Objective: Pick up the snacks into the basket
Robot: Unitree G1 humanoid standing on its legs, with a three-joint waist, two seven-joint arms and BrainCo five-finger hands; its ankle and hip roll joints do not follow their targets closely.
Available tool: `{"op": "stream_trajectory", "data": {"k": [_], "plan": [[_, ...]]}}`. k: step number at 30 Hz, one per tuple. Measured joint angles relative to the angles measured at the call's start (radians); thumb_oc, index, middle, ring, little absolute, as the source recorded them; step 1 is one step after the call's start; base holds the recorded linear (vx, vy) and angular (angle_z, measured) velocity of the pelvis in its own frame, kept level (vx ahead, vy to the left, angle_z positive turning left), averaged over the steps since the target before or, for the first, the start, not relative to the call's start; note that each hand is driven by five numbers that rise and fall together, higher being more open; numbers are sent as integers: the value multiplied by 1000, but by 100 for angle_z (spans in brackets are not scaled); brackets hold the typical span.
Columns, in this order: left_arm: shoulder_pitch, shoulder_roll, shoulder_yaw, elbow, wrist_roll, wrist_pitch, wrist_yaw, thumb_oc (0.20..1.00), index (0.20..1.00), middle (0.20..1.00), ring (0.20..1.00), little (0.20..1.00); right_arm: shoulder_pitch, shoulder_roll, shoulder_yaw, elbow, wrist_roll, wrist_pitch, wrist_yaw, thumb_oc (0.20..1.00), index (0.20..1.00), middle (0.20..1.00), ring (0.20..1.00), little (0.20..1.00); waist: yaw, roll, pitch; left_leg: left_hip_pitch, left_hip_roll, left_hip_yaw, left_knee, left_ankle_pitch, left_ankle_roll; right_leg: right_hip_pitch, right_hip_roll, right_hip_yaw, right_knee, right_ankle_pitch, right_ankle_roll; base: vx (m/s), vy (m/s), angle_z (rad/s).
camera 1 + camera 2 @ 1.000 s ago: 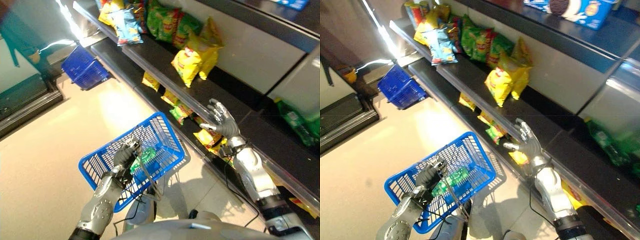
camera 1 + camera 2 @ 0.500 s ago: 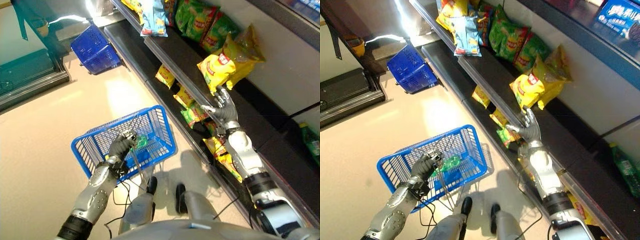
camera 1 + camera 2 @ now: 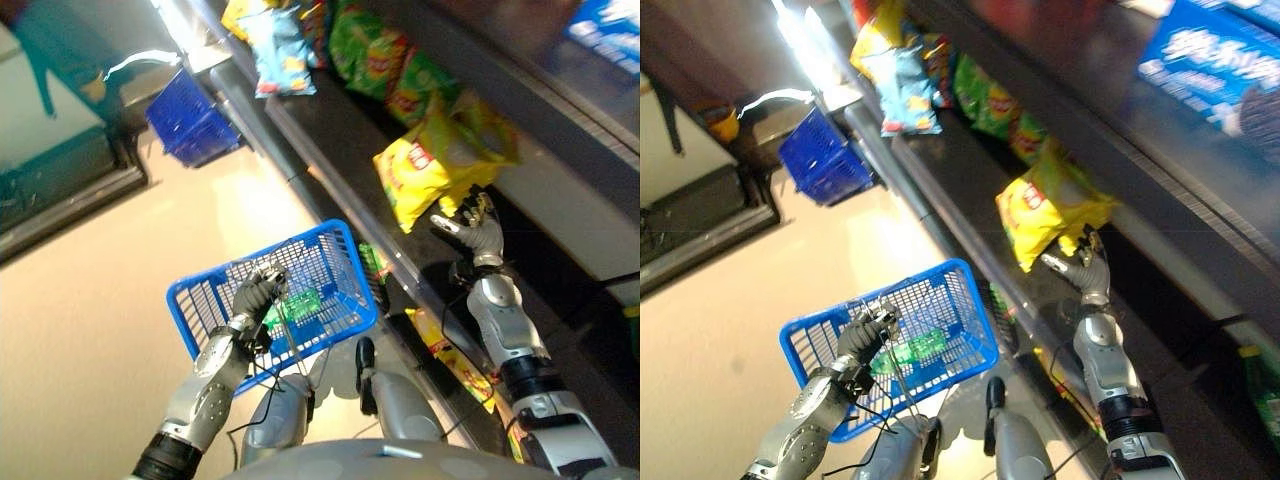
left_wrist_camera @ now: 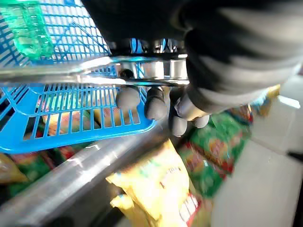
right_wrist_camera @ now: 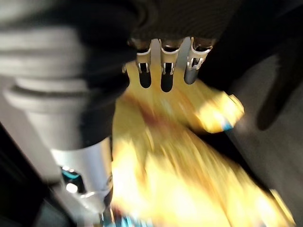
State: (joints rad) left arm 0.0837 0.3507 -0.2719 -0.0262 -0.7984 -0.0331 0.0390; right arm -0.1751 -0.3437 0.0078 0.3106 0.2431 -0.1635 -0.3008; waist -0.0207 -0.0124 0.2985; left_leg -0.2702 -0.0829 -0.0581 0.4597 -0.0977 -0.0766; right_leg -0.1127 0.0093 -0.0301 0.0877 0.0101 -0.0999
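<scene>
My left hand is shut on the wire handle of a blue basket held above the floor. A green packet lies inside the basket. A yellow snack bag stands on the dark middle shelf. My right hand is open just below and right of that bag, its straight fingers reaching the bag without closing on it.
Green bags and a blue-white bag stand farther along the same shelf. More yellow bags lie on the lower shelf by my right arm. A second blue basket sits on the floor. A blue box is on the top shelf.
My right hand has moved from the shelf's front edge to the yellow bag. The left hand keeps its hold on the basket handle. The camera has shifted.
</scene>
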Motion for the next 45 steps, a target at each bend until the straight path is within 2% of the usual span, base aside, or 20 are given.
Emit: {"op": "stream_trajectory", "data": {"k": [2,3,6,8,9,10,12,13,15,16,17,18,26,29,34,35,36,41,43,45], "plan": [[10,-7,31,0,0,-15,3,200,200,200,200,200,9,5,7,21,2,4,-5,1000,1000,1000,1000,1000,7,-8,6,28,9,-19,-211,22,29,22,25,83,-24,12,-13,188,118,-71],[25,-3,60,0,1,-23,10,200,200,200,200,200,17,15,18,45,2,3,-4,1000,1000,1000,1000,1000,30,-12,8,47,0,-121,-339,49,57,59,40,193,-57,27,6,155,110,-85],[31,3,104,-2,1,-44,15,200,200,200,200,200,62,16,42,44,1,3,21,1000,1000,1000,1000,1000,32,13,6,68,47,-127,-416,103,82,92,95,257,-70,6,26,111,191,-84],[35,2,113,-15,1,-81,19,200,200,200,200,200,55,11,44,45,-1,3,33,1000,1000,1000,1000,1000,40,30,0,83,84,-86,-448,167,60,37,100,213,-10,-54,23,56,154,-81],[35,4,112,-22,1,-81,19,200,200,200,200,200,49,10,44,44,-1,4,36,1000,1000,1000,1000,1000,39,31,0,83,89,-59,-463,189,47,16,87,180,14,-69,41,66,186,-60],[25,9,89,-25,1,-74,25,200,200,200,200,200,37,17,44,46,-1,6,42,1000,1000,1000,1000,1000,28,34,2,82,78,-26,-474,230,61,-14,60,165,49,-93,71,87,227,-57],[21,12,53,-25,1,-68,31,200,200,200,200,200,26,19,61,35,-1,10,48,1000,1000,1000,1000,1000,30,28,-1,88,60,15,-496,236,78,-45,24,158,90,-112,100,48,134,-53],[11,12,23,-25,1,-66,31,200,200,200,200,200,21,20,74,27,-1,13,56,1000,1000,1000,1000,1000,19,28,-1,85,40,23,-500,241,97,-51,0,156,87,-115,114,-36,110,-26],[-8,14,11,-25,0,-63,34,200,200,200,200,200,-8,19,117,21,-1,19,67,1000,1000,1000,1000,1000,11,22,3,84,21,22,-504,242,102,-80,-19,154,118,-123,139,-83,68,-22],[-14,25,31,-24,0,-64,43,200,200,200,200,200,-55,19,154,21,-5,22,82,1000,1000,1000,1000,1000,26,13,15,82,26,39,-505,238,107,-110,-26,128,146,-125,163,-32,20,-42],[-17,27,41,-23,0,-64,46,200,200,200,200,200,-71,22,163,21,-7,21,87,1000,1000,1000,1000,1000,36,8,18,82,25,48,-505,234,114,-116,-37,107,137,-120,167,61,0,-44],[-19,42,59,-22,0,-64,50,200,200,200,200,200,-95,27,168,27,-9,23,96,1000,1000,1000,1000,1000,46,0,22,81,22,56,-505,230,117,-109,-55,72,109,-109,168,81,2,-5],[-16,9,55,-21,0,-67,52,200,200,200,200,200,-106,26,205,23,21,31,142,1000,1000,1000,1000,1000,98,-4,27,79,26,-6,-500,221,103,-43,-39,37,29,-86,136,22,-17,20],[-21,1,45,-21,0,-66,54,200,200,200,200,200,-115,30,221,24,64,31,148,1000,1000,1000,1000,1000,86,-7,29,68,22,-31,-493,222,102,-31,-40,17,8,-82,131,-3,-31,27],[-32,2,8,-20,0,-63,66,200,200,200,200,200,-198,45,250,88,179,29,151,1000,1000,1000,1000,1000,105,-20,37,45,21,-61,-482,222,95,-25,-36,-19,-19,-77,125,-18,-34,19],[-37,3,3,-17,0,-62,69,200,200,200,200,200,-218,48,254,107,185,30,151,931,931,931,931,931,107,-22,38,45,21,-63,-481,221,94,-22,-36,-22,-22,-76,124,-24,-23,8],[-52,3,-12,-6,0,-61,71,200,200,200,200,200,-264,66,256,172,221,19,151,200,200,200,200,200,119,-23,39,42,22,-75,-480,222,92,-21,-35,-32,-25,-76,124,-36,-19,16],[-111,3,-71,9,-1,-59,72,200,200,200,200,200,-460,95,257,399,337,13,128,200,200,200,200,200,154,-20,54,13,20,-111,-463,225,82,-23,-30,-67,-37,-74,122,-33,-14,21],[-128,2,-87,9,-1,-59,73,200,200,200,200,200,-498,99,254,411,368,13,114,200,200,200,200,200,178,-21,74,11,21,-115,-463,226,80,-25,-28,-72,-37,-75,122,-7,-15,12],[-133,2,-97,9,-1,-59,74,200,200,200,200,200,-503,100,255,404,377,13,113,200,200,200,200,200,179,-20,80,7,18,-123,-463,227,80,-25,-30,-77,-37,-75,122,5,-5,12]]}}
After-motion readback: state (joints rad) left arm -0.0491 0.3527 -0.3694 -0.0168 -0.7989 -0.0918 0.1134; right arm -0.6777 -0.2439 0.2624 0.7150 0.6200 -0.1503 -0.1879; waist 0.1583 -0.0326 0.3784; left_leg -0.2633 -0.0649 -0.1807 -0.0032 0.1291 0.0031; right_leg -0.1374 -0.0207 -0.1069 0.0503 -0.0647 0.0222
